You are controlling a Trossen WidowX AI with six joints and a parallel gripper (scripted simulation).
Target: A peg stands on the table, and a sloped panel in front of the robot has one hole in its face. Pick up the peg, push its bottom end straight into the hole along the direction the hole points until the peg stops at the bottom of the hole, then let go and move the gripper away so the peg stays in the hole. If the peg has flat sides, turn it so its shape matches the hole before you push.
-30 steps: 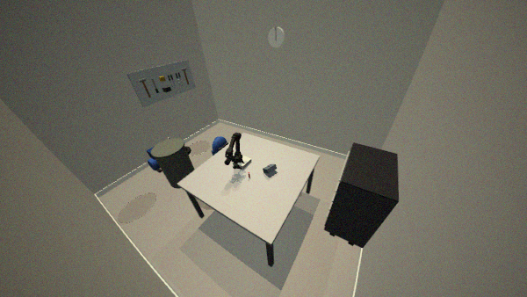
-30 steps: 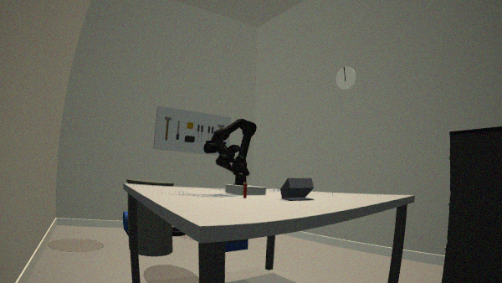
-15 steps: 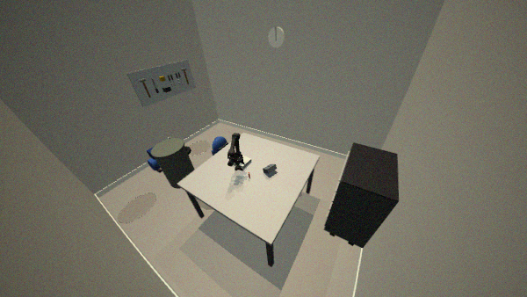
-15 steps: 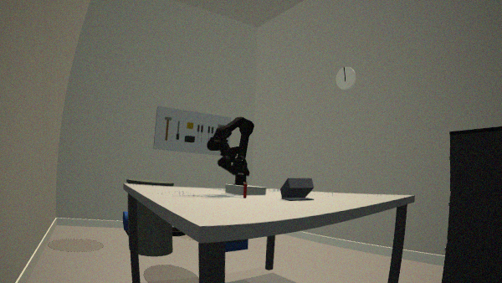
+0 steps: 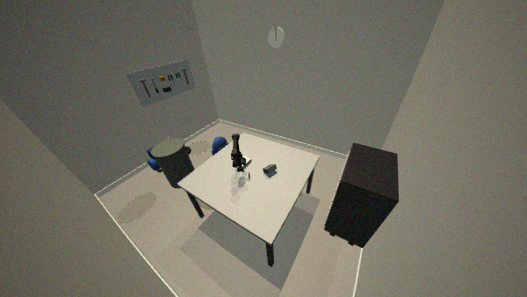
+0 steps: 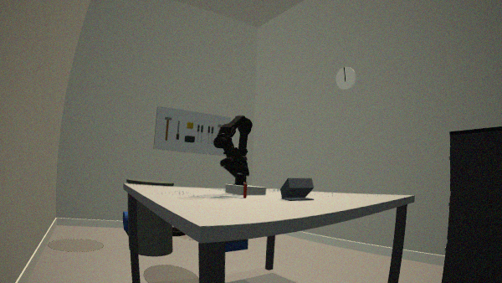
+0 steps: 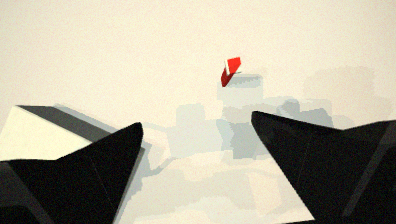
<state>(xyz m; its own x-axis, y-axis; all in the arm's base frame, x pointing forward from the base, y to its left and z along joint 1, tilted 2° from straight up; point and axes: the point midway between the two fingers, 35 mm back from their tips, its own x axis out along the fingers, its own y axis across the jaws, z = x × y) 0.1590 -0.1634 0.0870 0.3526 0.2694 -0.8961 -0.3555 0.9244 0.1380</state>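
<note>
Currently the black parallel-jaw gripper (image 7: 197,127) is spread wide, holding nothing, angled down over the pale table (image 7: 100,50). Beyond its tips the small red flat-sided peg (image 7: 229,71) stands upright, off-centre to the right. Risk: descending uncentred, one finger could topple it. Farthest, the dark grey sloped panel (image 6: 297,188) waits.

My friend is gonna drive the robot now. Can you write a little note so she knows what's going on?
Gripper: open, nothing in it, pointing down at the table.
Red peg: standing on the table, just ahead of the fingers, not between them.
Sloped panel: on the table, off to one side of the peg, nothing in its hole as far as can be seen.
Done: arm brought near the peg.
Left: grab the peg, match its flat sides to the hole, push it in fully, let go, back away.
</note>
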